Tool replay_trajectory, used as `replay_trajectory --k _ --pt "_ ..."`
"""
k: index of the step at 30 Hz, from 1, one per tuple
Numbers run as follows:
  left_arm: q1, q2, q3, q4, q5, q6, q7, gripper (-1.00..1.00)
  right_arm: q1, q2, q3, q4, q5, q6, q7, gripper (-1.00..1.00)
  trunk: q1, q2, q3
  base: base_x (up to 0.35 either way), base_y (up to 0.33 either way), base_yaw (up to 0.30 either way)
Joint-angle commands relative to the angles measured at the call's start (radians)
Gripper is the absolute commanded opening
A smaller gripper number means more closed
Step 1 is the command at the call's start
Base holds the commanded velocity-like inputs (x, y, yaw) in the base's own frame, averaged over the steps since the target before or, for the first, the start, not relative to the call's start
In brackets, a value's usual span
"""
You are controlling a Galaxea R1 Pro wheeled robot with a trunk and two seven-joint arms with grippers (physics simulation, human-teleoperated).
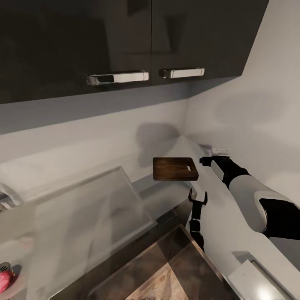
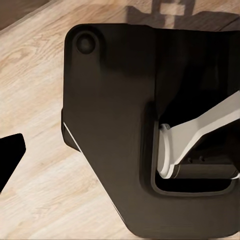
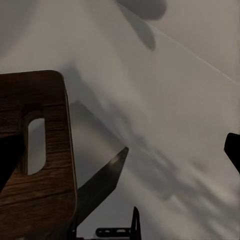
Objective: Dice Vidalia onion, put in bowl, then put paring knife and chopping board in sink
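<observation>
A: Quick one. The chopping board (image 1: pixel 175 168) is sitting mid-frame in the head view, with its handle slot toward the right.

B: Who's holding it?

A: The right gripper (image 1: pixel 205 160) is meeting the board's right edge in the head view. In the right wrist view the board (image 3: pixel 35 165) is filling the lower left and one dark finger (image 3: pixel 10 155) is overlapping it, but I'm judging it not clamped on the slot end. The other finger is peeking in at the right edge, well apart from that one, so the gripper is wide open.

B: The left one?

A: The left gripper (image 1: pixel 197 197) is down low over the wooden floor, away from the board, holding nothing.

B: Sink?

A: The sink (image 1: pixel 83 216) is at lower left, a pale basin. Knife, onion and bowl: I can't pick them out.

B: Risks?

A: Once it's taken, an edge grip on a flat board could be letting it swing or slip during the carry leftward. It could also be clipping the sink rim, if it's dropping low too early.
</observation>
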Motion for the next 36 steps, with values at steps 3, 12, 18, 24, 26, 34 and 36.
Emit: replay_trajectory --k 3,12,18,24,26,34,36 --pt "0.000 0.000 -0.001 0.002 0.001 -0.001 0.000 1.00 -0.001 0.001 -0.005 -0.002 0.000 0.005 -0.002 1.00 0.001 -0.002 -0.007 0.000 0.000 0.000" --pt "0.000 0.000 -0.001 0.004 0.001 -0.001 -0.001 1.00 0.000 0.001 -0.005 -0.002 0.000 0.004 -0.002 1.00 0.001 -0.002 -0.021 0.000 0.000 0.000" --pt "0.000 0.000 -0.001 0.006 0.001 0.000 0.000 1.00 0.000 0.002 -0.005 -0.004 -0.001 -0.007 0.001 1.00 0.001 -0.002 -0.031 0.000 0.000 0.000" --pt "0.000 0.000 -0.001 0.010 0.001 0.000 -0.001 1.00 0.000 0.001 -0.005 -0.005 -0.001 -0.060 0.035 1.00 0.001 -0.002 -0.033 0.000 0.000 0.000" --pt "0.000 0.000 -0.001 0.010 0.001 0.000 0.000 1.00 0.000 0.001 -0.005 -0.005 0.001 -0.063 0.074 1.00 0.001 -0.002 -0.033 0.000 0.000 0.000" --pt "0.000 0.000 -0.001 0.014 0.001 0.000 0.000 1.00 0.000 -0.001 -0.005 -0.005 0.003 -0.066 0.113 1.00 0.001 -0.002 -0.033 0.000 0.000 0.000" --pt "0.000 0.000 -0.001 0.014 0.001 0.000 -0.001 1.00 0.000 -0.001 -0.005 -0.005 0.003 -0.066 0.113 1.00 0.001 -0.002 -0.035 0.000 0.000 0.000"
